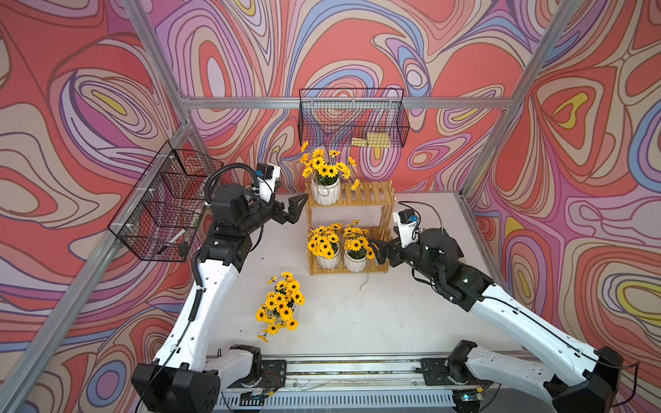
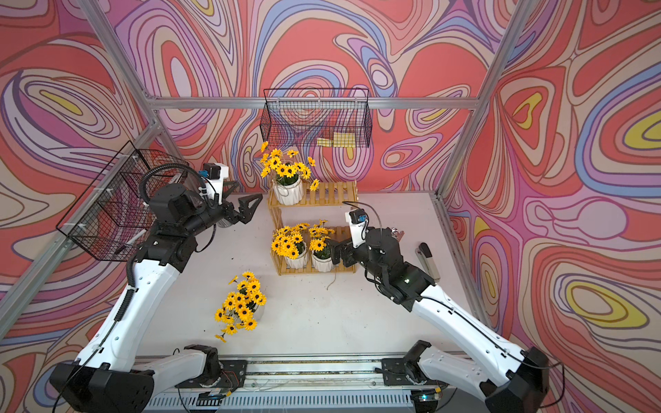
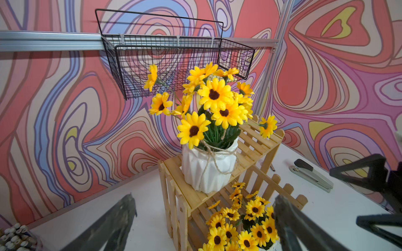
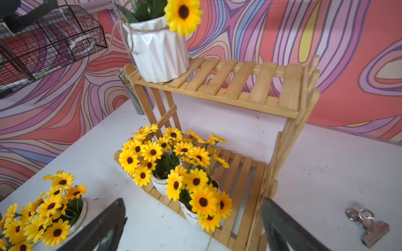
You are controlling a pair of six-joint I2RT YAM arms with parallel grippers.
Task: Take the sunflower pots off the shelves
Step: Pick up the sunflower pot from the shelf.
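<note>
The shelves (image 1: 372, 195), a yellowish slatted two-tier rack, stand at the back of the table. One sunflower pot (image 1: 325, 193) sits on the left of the upper tier. Two more (image 1: 328, 260) (image 1: 355, 264) sit side by side on the lower tier. Another pot (image 1: 282, 305) lies on the table in front, off the rack. My left gripper (image 1: 297, 207) hovers open just left of the upper tier, facing the upper pot (image 3: 206, 169). My right gripper (image 1: 378, 250) is open in the air in front of the rack, higher than the lower tier, holding nothing.
A black wire basket (image 1: 352, 118) with yellow notes hangs on the back wall above the rack. Another basket (image 1: 164, 207) hangs on the left wall behind my left arm. A stapler (image 2: 427, 261) and a metal clip (image 4: 367, 226) lie right of the rack. A cup of pencils (image 4: 132, 93) stands left of it.
</note>
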